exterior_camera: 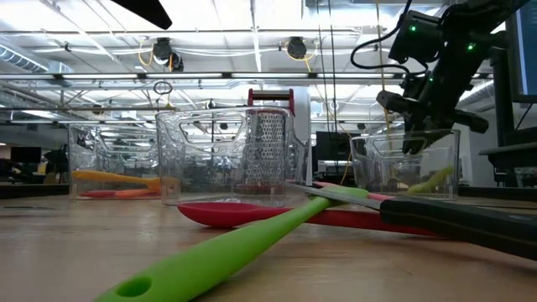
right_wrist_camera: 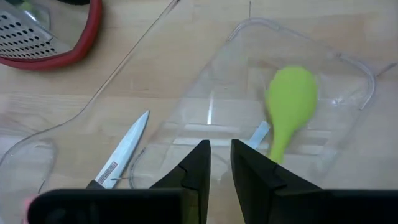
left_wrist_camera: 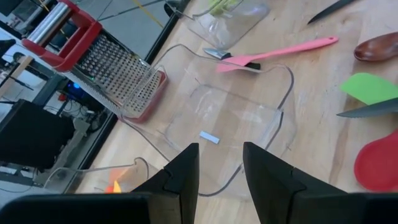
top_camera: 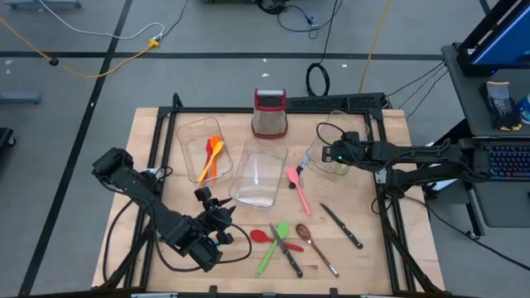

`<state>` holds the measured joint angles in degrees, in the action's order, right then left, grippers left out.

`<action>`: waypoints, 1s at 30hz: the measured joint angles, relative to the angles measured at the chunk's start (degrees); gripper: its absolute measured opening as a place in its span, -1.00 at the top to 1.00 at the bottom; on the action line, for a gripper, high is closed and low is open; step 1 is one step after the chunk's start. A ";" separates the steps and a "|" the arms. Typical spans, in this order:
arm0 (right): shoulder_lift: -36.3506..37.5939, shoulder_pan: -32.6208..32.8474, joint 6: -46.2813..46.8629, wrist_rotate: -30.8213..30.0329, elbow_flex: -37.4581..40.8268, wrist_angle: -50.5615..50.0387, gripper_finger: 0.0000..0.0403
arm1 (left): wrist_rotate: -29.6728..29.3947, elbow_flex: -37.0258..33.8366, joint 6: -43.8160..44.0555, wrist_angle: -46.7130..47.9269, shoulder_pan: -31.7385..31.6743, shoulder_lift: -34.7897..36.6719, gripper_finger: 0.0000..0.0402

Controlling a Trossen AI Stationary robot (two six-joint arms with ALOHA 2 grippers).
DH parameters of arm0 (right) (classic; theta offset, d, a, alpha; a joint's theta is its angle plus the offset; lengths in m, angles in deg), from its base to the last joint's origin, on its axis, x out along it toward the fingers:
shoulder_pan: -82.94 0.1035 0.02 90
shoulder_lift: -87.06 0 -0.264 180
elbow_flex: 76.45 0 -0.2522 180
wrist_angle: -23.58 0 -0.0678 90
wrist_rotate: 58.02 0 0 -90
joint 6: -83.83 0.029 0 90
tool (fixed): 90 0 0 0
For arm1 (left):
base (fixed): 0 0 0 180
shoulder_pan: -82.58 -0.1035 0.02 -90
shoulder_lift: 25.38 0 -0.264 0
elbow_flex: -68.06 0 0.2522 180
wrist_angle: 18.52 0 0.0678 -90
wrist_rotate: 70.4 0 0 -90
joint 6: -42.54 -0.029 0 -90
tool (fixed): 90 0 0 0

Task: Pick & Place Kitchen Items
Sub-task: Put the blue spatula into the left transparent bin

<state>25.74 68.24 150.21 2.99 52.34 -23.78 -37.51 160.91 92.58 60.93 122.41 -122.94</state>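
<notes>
Green spoon (right_wrist_camera: 289, 106) lies lengthwise in right bin (right_wrist_camera: 348, 68).

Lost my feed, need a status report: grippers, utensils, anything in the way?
Right gripper over right bin, empty. Green spoon inside. Left gripper open, idle. Utensils remain on table.

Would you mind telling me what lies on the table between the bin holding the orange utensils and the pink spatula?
In the high view, an empty clear bin sits between the bin with the orange utensils and the pink spatula.
</notes>
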 joint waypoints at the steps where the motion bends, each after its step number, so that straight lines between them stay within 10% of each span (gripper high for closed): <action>1: 0.00 0.00 -0.16 -0.73 0.00 -0.02 0.71 | 0.24 0.00 0.02 0.00 0.01 0.00 0.36; 30: 14.82 18.60 -38.95 -0.75 0.00 14.56 0.71 | 7.02 0.00 7.04 -3.28 4.92 -0.04 0.36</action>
<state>40.56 86.84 111.26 2.24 52.34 -9.22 -30.50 160.91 99.62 57.65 127.33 -122.99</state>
